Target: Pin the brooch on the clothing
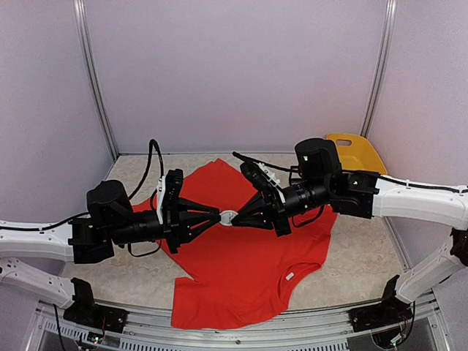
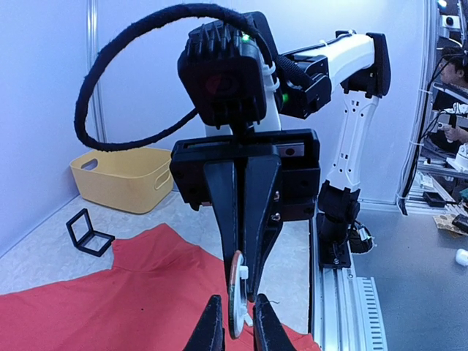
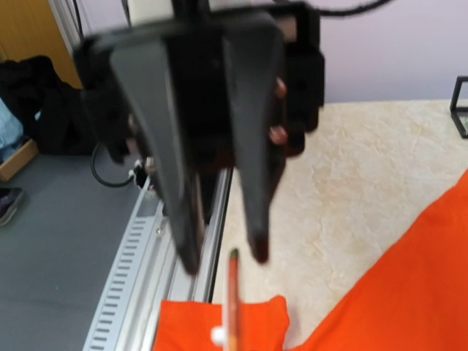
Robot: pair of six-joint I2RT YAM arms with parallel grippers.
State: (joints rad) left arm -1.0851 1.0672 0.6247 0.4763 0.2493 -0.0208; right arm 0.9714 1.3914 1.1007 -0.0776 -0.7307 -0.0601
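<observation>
Brooch [image 1: 228, 216], edge-on above the middle of the shirt [image 1: 241, 274] spread on the table [image 1: 358, 270], sits pinched in my right tool [image 1: 238, 217] while my left tool [image 1: 217, 214] straddles it narrowly open, so I judge a mid-air handover, calling next for a gentle, centred close.

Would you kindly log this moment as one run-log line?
right gripper: shut on brooch | left gripper: open, flanking brooch | brooch: held over clothing, not yet pinned

A robotics lab cell: plain pale panels [image 1: 234, 73] on aluminium posts [image 1: 95, 80] enclose the marbled surface [image 1: 358, 248], and cluttered equipment benches [image 2: 446, 175] stand just outside it.
</observation>
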